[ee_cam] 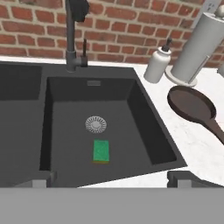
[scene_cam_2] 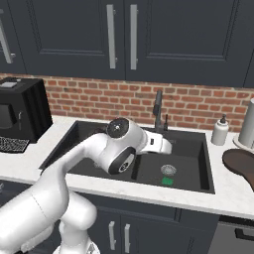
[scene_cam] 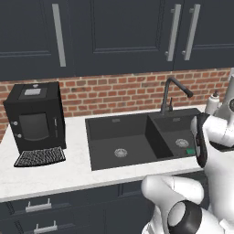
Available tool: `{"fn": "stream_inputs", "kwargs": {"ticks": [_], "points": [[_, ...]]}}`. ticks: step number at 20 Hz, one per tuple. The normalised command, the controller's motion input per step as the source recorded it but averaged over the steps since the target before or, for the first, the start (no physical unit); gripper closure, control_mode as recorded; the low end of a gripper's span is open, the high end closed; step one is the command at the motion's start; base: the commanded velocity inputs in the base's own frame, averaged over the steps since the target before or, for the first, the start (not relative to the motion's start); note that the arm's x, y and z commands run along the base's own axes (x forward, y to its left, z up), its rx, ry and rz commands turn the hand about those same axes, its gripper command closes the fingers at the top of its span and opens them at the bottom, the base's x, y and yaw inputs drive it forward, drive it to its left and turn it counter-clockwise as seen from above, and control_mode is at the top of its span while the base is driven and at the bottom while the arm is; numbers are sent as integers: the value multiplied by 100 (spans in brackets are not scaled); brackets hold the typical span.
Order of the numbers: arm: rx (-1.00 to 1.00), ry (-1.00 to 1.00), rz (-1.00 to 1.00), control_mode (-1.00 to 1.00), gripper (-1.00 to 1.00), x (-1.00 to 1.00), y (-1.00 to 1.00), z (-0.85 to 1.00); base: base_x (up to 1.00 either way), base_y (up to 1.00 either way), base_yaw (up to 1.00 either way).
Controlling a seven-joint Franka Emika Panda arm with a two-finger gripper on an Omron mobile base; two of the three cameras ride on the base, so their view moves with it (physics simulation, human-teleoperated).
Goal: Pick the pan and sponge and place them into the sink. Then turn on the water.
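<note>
The white table (ee_cam: 192, 144) carries the black sink (ee_cam: 144, 109), which has two basins. The dark faucet (ee_cam: 72, 35) stands at the far rim, between the basins. On the table to the right of the sink lies the pan (ee_cam: 190, 104), its handle pointing to the near right. Behind it stand a paper towel roll (ee_cam: 197, 46) and a soap bottle (ee_cam: 156, 65). The green sponge (ee_cam: 101, 151) lies in the right basin, just near of the drain (ee_cam: 96, 124). The end effector (ee_cam: 109, 183) hangs over the near rim, its fingers wide apart and empty.
</note>
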Motion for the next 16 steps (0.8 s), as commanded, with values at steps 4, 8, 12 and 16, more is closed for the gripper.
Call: {"fn": "stream_inputs", "kwargs": {"ticks": [4, 8, 12, 16], "points": [[-7, 0, -5, -100, -100, -41, 74, 82, 0, 0, 0], [-4, 0, -5, -100, -100, -38, 74, 62, 0, 0, 0], [0, 0, -3, -100, -100, -19, 75, 45, 0, 0, 0], [0, 5, 0, -100, -100, -9, 58, 15, 0, 0, 0]]}}
